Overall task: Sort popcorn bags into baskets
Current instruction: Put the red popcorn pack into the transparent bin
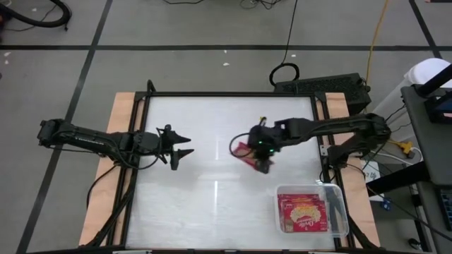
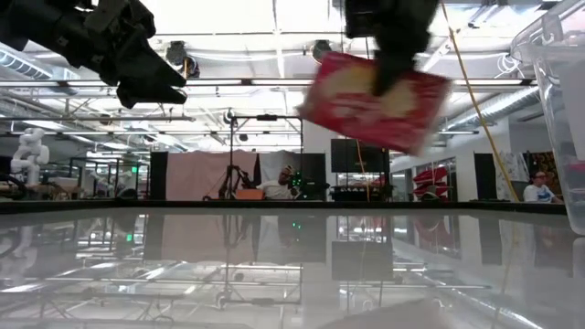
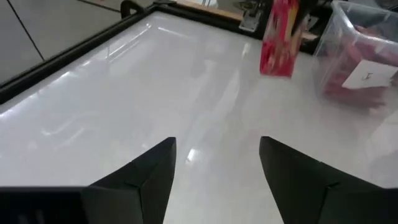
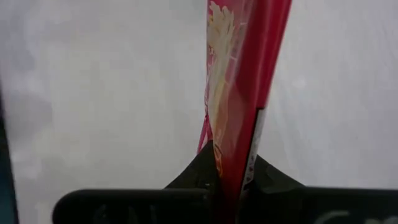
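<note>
One red popcorn packet (image 1: 246, 152) aloft, pinched by the right gripper (image 1: 263, 164).
Clear plastic bin (image 1: 337, 192), near-right table corner, holds two red packets (image 1: 302, 214); left gripper (image 1: 181, 149) spread, empty.

left gripper (image 1: 185, 152): fingers spread, held aloft, arm reaching in from left | right gripper (image 1: 263, 164): fingers clamped together, raised mid-tabletop, arm stretched leftward

- The basket (image 1: 340, 192) sits at the table's (image 1: 205, 127) near-right corner.
- Popcorn bags (image 1: 302, 214) lie inside the basket.
- One popcorn bag (image 1: 248, 151) hangs above the table, up-left of the basket.
</note>
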Controlling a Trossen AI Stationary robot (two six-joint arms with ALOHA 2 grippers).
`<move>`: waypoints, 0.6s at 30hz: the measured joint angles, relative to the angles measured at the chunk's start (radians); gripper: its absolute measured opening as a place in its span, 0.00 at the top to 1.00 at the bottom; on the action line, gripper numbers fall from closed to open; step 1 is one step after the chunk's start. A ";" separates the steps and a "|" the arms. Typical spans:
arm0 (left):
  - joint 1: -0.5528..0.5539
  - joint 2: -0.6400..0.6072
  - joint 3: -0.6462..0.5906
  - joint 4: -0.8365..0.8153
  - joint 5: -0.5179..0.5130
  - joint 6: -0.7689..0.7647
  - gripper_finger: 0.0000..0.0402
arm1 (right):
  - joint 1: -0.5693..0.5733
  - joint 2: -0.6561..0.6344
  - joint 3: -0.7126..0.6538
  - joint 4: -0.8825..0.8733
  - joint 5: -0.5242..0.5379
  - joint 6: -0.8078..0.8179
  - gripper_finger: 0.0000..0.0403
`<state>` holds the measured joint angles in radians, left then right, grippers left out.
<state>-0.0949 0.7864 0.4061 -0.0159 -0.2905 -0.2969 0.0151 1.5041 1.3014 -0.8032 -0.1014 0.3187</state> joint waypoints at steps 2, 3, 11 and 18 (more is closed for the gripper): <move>-0.002 0.004 0.000 0.001 0.000 -0.007 0.41 | 0.006 -0.023 0.000 -0.102 0.019 -0.028 0.98; -0.002 0.009 0.000 0.010 0.000 -0.012 0.41 | 0.007 -0.032 0.000 -0.150 0.033 -0.039 0.98; -0.002 0.034 -0.001 0.014 0.001 -0.030 0.41 | 0.017 -0.036 0.000 -0.376 0.047 -0.071 0.98; -0.003 0.080 -0.001 0.020 0.001 -0.050 0.41 | 0.029 -0.060 0.001 -0.470 -0.035 -0.071 0.98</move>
<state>-0.0974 0.8666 0.4053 0.0037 -0.2897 -0.3466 0.0437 1.4436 1.3020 -1.2734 -0.1368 0.2476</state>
